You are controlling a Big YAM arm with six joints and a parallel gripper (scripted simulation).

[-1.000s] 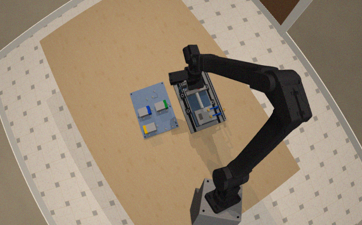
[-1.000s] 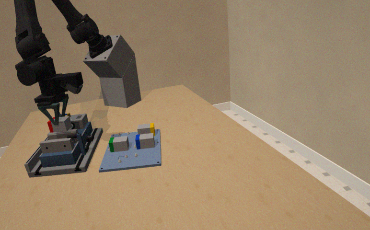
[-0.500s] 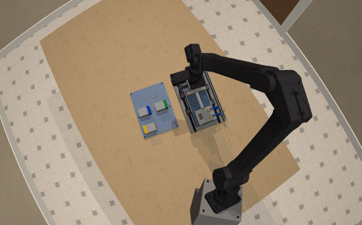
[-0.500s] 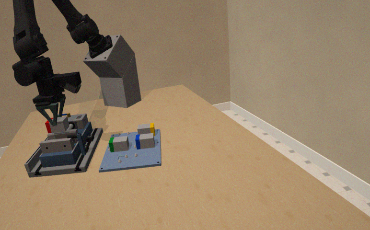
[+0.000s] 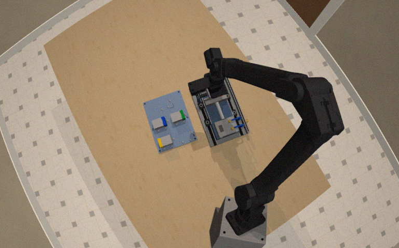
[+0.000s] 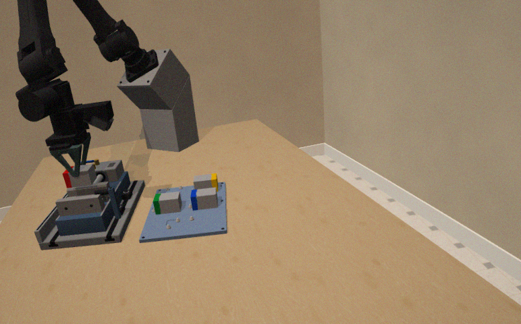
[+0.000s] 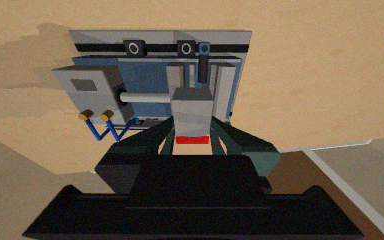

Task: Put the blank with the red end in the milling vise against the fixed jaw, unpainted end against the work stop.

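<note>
My gripper (image 6: 79, 169) (image 7: 192, 120) is shut on the red-ended blank (image 6: 87, 175) (image 7: 193, 102), held over the vise (image 6: 82, 244) (image 7: 154, 36); its exact height is unclear. In the wrist view the red end points away from the work stop (image 7: 203, 70). The fixed jaw (image 6: 79, 205) (image 7: 224, 92) is to the blank's right there. The low bars are mostly hidden. The green-ended blank (image 5: 177, 117) (image 6: 169, 202), blue-ended blank (image 5: 157, 123) (image 6: 206, 199) and yellow-ended blank (image 5: 166, 140) (image 6: 203, 181) lie apart on the blue plate (image 5: 152, 108) (image 6: 207, 225).
The hosed block (image 5: 225, 127) (image 6: 113, 170) (image 7: 79, 92) stands at the vise's other end, with blue hoses and brass fittings. A rod (image 5: 219, 109) (image 7: 144, 97) runs from it toward a crossbar (image 5: 215, 99). Small pegs stick up from the plate. The arm hides part of the vise from above.
</note>
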